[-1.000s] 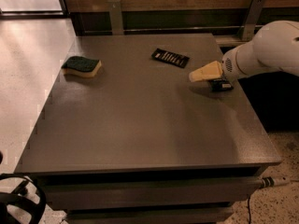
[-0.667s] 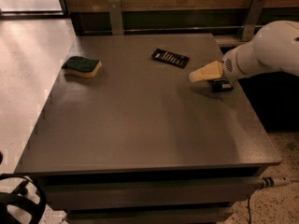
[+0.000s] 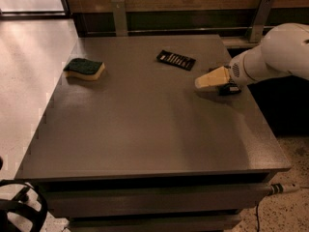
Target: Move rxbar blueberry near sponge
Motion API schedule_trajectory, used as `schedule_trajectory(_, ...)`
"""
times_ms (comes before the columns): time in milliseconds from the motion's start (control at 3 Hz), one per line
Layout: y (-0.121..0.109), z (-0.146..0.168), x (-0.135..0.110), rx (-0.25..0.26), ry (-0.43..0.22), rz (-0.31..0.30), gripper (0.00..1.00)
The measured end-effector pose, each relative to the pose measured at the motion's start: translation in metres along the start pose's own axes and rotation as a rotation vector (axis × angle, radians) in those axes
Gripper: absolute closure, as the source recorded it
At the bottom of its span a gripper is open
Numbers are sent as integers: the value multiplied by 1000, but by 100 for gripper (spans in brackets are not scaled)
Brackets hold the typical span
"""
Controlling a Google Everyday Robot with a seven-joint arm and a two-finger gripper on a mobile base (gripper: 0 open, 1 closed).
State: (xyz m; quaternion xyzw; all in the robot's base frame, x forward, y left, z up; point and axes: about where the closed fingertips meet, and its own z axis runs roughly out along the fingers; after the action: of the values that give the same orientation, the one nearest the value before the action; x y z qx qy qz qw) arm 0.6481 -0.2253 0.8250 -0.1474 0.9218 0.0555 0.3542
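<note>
The sponge [image 3: 85,68], dark green on top with a pale yellow base, lies on the grey table [image 3: 145,129] near its far left edge. My gripper [image 3: 205,81], tan at the tip on a white arm [image 3: 277,52], is low over the table's right side, far from the sponge. A small dark piece [image 3: 230,89] shows on the table just under the gripper's wrist. I cannot tell if it is the rxbar blueberry, which is otherwise hidden.
A flat black bar with white marks [image 3: 176,60] lies at the back middle, left of the gripper. A wooden wall with metal brackets [image 3: 119,16] runs behind the table. A dark wheel-like part [image 3: 21,211] sits at the lower left on the floor.
</note>
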Motion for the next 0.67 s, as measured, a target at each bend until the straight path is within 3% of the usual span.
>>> schedule_trajectory(667, 11, 11, 9, -43, 28, 7, 0)
